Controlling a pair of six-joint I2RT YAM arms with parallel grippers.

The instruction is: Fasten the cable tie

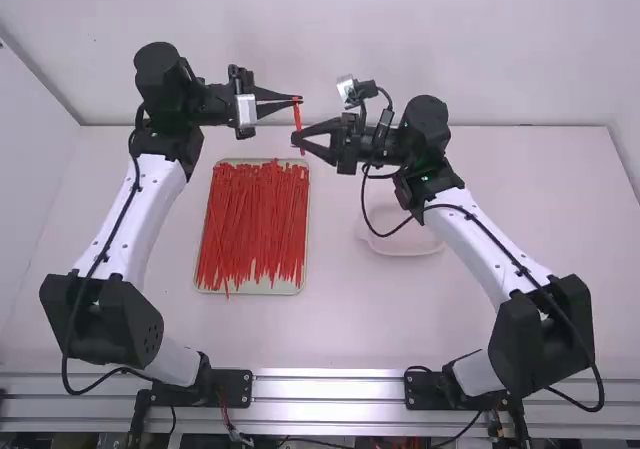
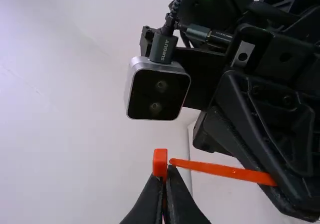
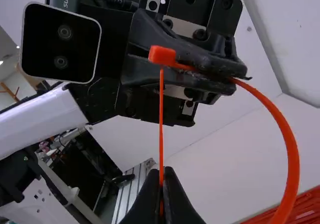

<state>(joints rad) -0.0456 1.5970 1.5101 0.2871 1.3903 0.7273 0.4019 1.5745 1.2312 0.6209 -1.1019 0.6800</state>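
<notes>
A red cable tie (image 1: 298, 119) hangs in the air above the table's far middle, held between both grippers. My left gripper (image 1: 297, 101) is shut on it just behind its square head (image 2: 160, 161), and the strap (image 2: 220, 170) runs off toward the right arm. My right gripper (image 1: 303, 141) sits just below and right of the left one, shut on the thin tail (image 3: 161, 134). In the right wrist view the tail rises straight to the head (image 3: 161, 54) at the left gripper's fingertips (image 3: 210, 69), and the rest of the strap (image 3: 290, 149) curves round in a loop.
A flat tray (image 1: 305, 269) with a pile of several red cable ties (image 1: 255, 219) lies on the white table below the left gripper. A shallow white container (image 1: 400, 241) sits under the right forearm. The table's front and right side are bare.
</notes>
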